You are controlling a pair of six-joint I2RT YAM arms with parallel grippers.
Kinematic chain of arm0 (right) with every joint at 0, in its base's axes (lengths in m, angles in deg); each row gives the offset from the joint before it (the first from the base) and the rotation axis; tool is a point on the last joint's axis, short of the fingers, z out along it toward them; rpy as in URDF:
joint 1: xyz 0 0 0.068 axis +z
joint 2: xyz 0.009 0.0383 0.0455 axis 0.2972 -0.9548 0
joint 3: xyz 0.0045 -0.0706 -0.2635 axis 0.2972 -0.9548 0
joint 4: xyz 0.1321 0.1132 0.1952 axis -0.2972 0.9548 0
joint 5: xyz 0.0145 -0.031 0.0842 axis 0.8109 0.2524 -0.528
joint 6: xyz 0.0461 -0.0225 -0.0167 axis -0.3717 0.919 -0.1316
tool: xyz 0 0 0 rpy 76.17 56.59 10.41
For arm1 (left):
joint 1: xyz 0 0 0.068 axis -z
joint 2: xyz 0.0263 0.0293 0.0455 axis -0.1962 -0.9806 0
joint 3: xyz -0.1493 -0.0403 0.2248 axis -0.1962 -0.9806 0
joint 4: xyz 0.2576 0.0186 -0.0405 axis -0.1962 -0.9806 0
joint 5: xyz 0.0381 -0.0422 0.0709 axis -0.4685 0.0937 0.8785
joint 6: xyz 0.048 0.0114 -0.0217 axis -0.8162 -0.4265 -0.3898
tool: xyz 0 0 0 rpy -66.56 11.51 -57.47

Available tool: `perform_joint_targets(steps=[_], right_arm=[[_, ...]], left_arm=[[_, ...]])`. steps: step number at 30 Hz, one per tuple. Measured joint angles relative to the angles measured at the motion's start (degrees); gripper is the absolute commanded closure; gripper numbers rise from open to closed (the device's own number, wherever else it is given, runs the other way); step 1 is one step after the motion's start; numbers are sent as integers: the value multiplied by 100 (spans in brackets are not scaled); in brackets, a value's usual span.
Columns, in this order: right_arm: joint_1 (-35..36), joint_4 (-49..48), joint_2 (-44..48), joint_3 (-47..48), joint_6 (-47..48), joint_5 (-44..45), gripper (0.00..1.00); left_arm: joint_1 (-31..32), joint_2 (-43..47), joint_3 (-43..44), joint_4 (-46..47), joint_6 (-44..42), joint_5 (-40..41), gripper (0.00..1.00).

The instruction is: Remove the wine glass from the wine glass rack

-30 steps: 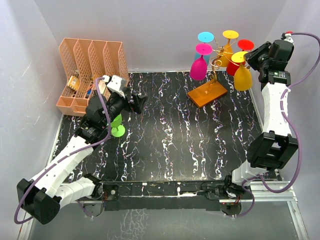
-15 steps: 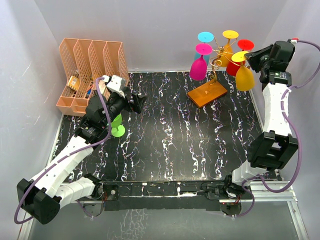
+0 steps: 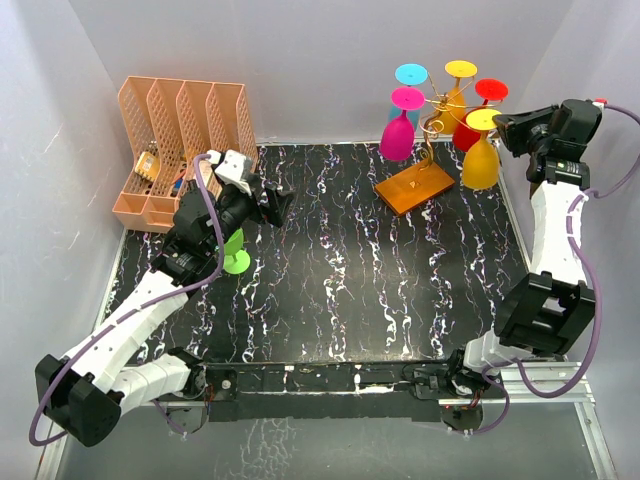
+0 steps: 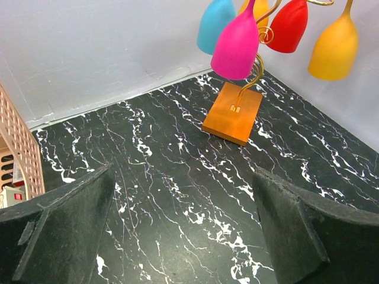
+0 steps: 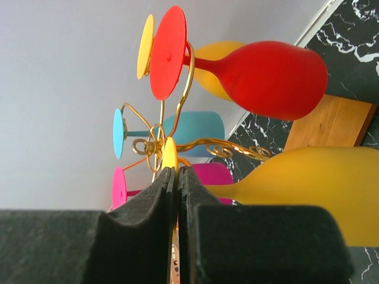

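The gold wire wine glass rack stands on its orange-brown base at the back right. Several coloured glasses hang on it upside down. My right gripper is shut on the thin round foot of the yellow wine glass at the rack's right side; its bowl hangs below. Whether its stem still sits in the wire arm I cannot tell. My left gripper is open and empty above the dark table, far left of the rack.
A red glass, a magenta glass, a blue one and another yellow one hang on the rack. A green glass stands under my left arm. A peach file organizer sits back left. Grey walls close in.
My right wrist has turned; the yellow glass has tilted slightly with it. The left arm has not moved.
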Motion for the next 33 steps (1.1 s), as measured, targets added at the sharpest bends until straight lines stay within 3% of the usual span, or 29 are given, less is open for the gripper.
perform_joint_targets(steps=[13, 33], right_arm=[[-33, -291, 319, -461, -42, -680, 93], [-35, -813, -101, -103, -411, -1141, 93]], left_arm=[[0, -74, 0, -2, 9, -9, 3], [0, -131, 0, -42, 22, -11, 3]])
